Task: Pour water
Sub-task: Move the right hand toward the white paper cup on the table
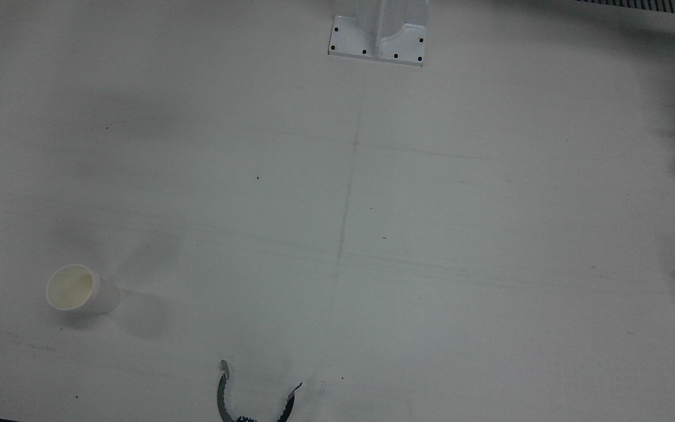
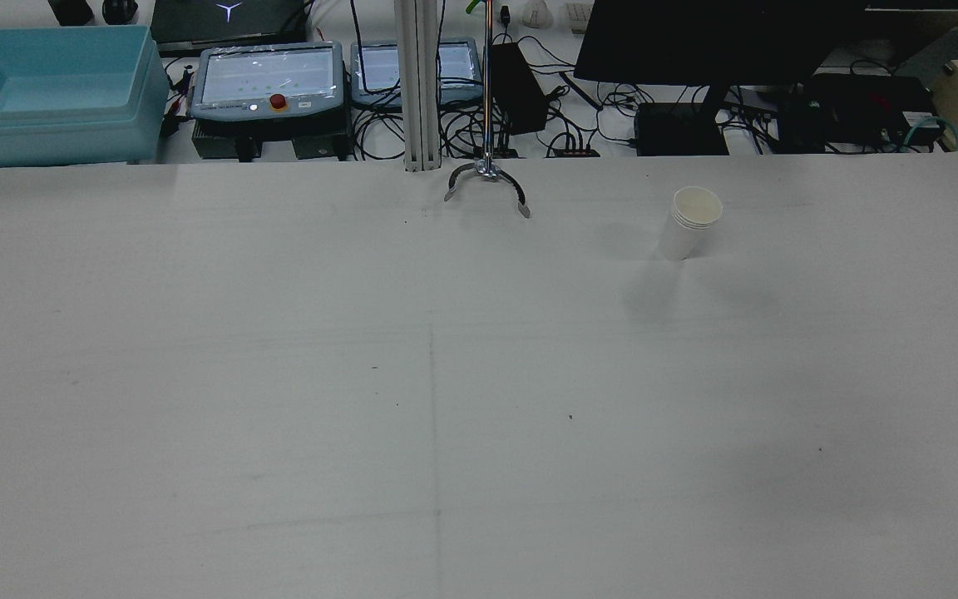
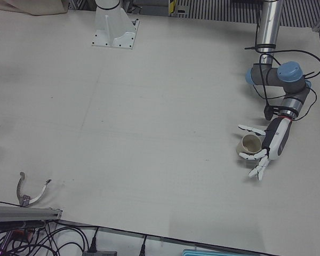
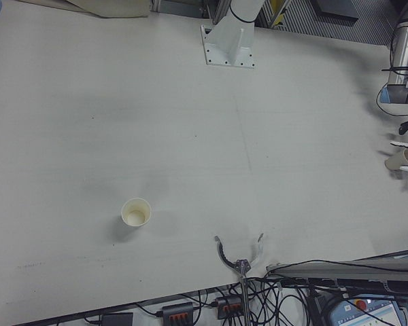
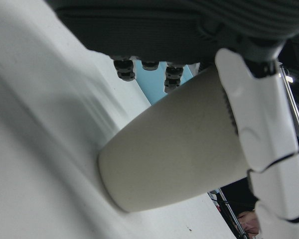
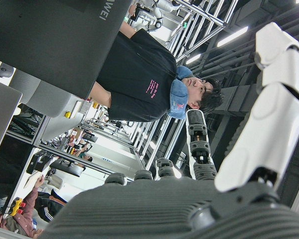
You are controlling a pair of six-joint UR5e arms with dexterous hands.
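Step in hand: the left hand [image 3: 268, 145] is closing in on the source cup [image 3: 249, 145], fingers spread either side of it, not yet clamped as far as I can judge.
Source cup: standing on the worktop [image 3: 149, 106] at its left edge.
Receiving cup [image 1: 74, 289]: standing upright, well apart, on the right half.
Right hand [image 6: 269, 124]: showing only in its own view; it is empty.
Next move: likely calling for a firm wrap, then an upright lift and carry across.
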